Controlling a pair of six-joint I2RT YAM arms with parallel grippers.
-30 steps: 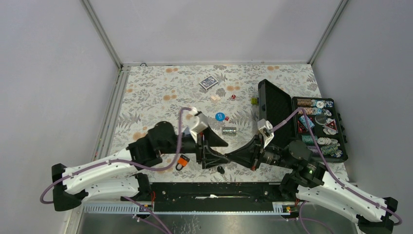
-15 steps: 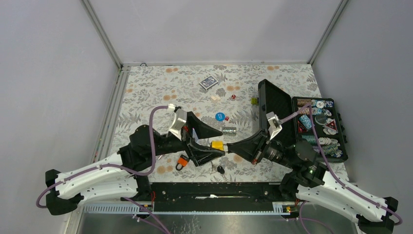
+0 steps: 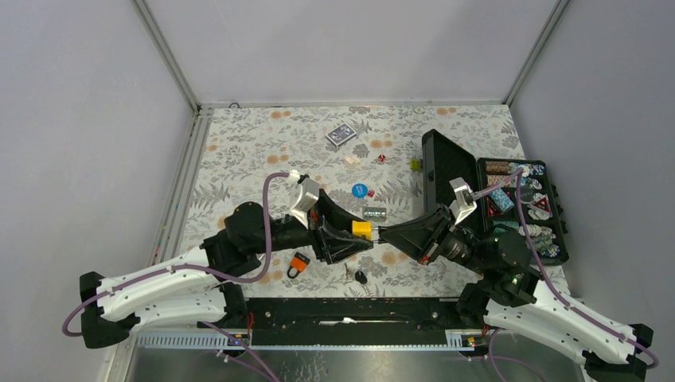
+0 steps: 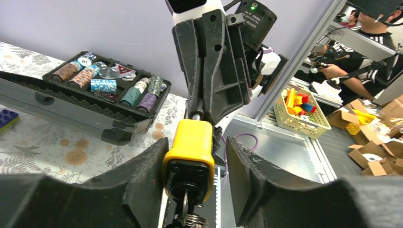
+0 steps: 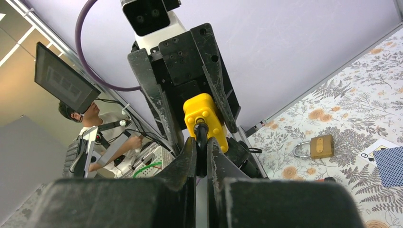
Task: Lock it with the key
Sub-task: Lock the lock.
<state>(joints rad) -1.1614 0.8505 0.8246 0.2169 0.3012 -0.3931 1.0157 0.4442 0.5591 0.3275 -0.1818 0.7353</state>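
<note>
Floral tabletop (image 3: pixel 255 151), yellow padlock (image 4: pixel 190 142), key (image 4: pixel 184 206) inserted, right tool (image 3: pixel 382 233) pinching shackle (image 5: pixel 200 130), left tool (image 3: pixel 366 237) open around body

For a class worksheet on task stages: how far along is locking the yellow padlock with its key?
Done: the yellow padlock is held up off the table, with the key in its keyhole. In hand: the right claw is shut on the shackle; the left claw brackets the body, one finger touching, the other apart. Remaining: turning the key; whether it is locked cannot be told.
</note>
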